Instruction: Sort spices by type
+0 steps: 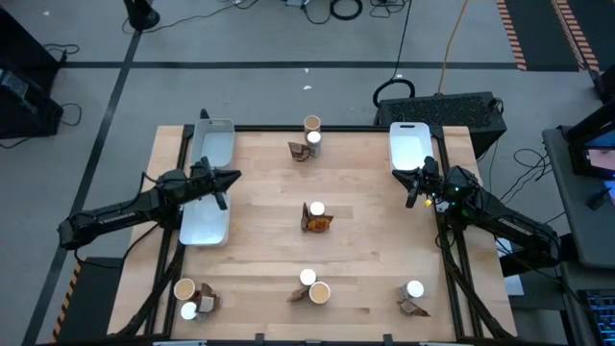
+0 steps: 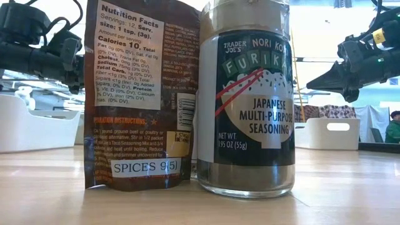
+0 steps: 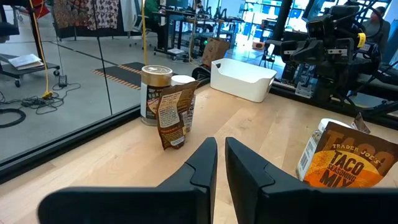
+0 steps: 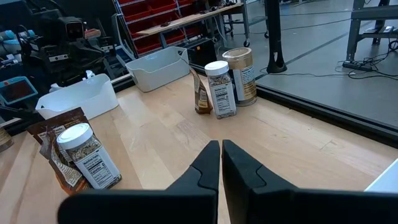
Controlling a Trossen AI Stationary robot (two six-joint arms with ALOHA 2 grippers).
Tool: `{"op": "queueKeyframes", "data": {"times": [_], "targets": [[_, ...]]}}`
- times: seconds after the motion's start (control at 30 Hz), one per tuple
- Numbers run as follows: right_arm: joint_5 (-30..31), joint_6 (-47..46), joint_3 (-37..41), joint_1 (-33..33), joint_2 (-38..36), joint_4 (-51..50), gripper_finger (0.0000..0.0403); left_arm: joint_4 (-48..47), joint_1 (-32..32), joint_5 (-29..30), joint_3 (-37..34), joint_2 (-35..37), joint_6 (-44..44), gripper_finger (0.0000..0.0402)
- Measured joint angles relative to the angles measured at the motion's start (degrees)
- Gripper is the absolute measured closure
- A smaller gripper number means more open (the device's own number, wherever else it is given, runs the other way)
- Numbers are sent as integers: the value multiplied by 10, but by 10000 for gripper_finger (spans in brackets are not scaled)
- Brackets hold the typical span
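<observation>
High view shows the table carrying spices in small clusters: one at the far edge, one at the centre, three along the near edge. Two white trays sit by the left edge, a third tray at the far right corner. Nothing looks sorted yet. The left gripper hovers over the left trays, fingers nearly pressed together, empty; the right gripper, pressed together and empty, waits beside the third tray. Each packet leans on its jar, so a closed or badly aimed approach would likely topple both.
</observation>
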State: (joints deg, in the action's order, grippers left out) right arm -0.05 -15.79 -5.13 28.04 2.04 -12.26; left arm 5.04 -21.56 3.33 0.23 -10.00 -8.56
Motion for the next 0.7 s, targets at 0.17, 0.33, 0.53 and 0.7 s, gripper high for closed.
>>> {"op": "queueKeyframes", "data": {"times": [0.17,0.33,0.53,0.7], "targets": [[0,0,0,0,0,0,403,0,0,0,0,0,0,363],[0,0,0,0,0,0,403,0,0,0,0,0,0,363],[0,0,0,0,0,21,403,0,0,0,0,0,0,363],[0,0,0,0,0,80,403,0,0,0,0,0,0,363]]}}
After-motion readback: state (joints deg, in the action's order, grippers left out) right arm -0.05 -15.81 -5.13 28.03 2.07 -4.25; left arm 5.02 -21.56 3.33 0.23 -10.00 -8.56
